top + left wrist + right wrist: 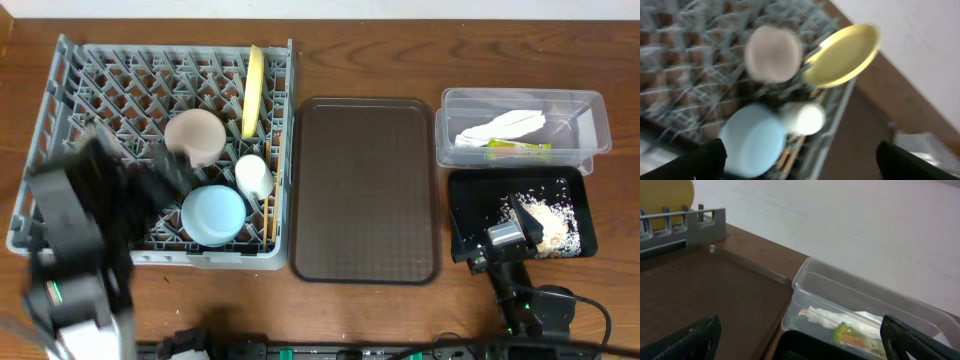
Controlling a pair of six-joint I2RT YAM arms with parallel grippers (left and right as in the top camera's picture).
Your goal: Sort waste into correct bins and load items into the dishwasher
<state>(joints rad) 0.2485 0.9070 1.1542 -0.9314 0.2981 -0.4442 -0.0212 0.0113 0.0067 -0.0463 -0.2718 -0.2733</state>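
Both pincers are seen apart and empty: the left pincer (800, 156) over the rack (60, 120), the right pincer (799, 330) over the black tray (466, 192). The rack, at 9 o'clock on the counter (400, 312), is loaded with the plate (254, 90), pink bowl (195, 137), blue bowl (213, 214), cup (252, 175) and chopsticks (270, 215). The wrapper (505, 127) and packet (518, 150) are laid in the tub (520, 97) at 2 o'clock. Rice (555, 222) is spread in the black tray at 4 o'clock.

On the bench (370, 60), the dish rack (110, 90) at 9 o'clock holds plate (254, 90), cup (252, 175), rear bowl (195, 137) and front bowl (213, 214). Serving tray (365, 190) lies at centre. Tub (590, 125) at 2 o'clock holds wrapper (503, 126) and packet (519, 150); shallow tray (470, 200) at 4 o'clock holds food scraps (555, 222).
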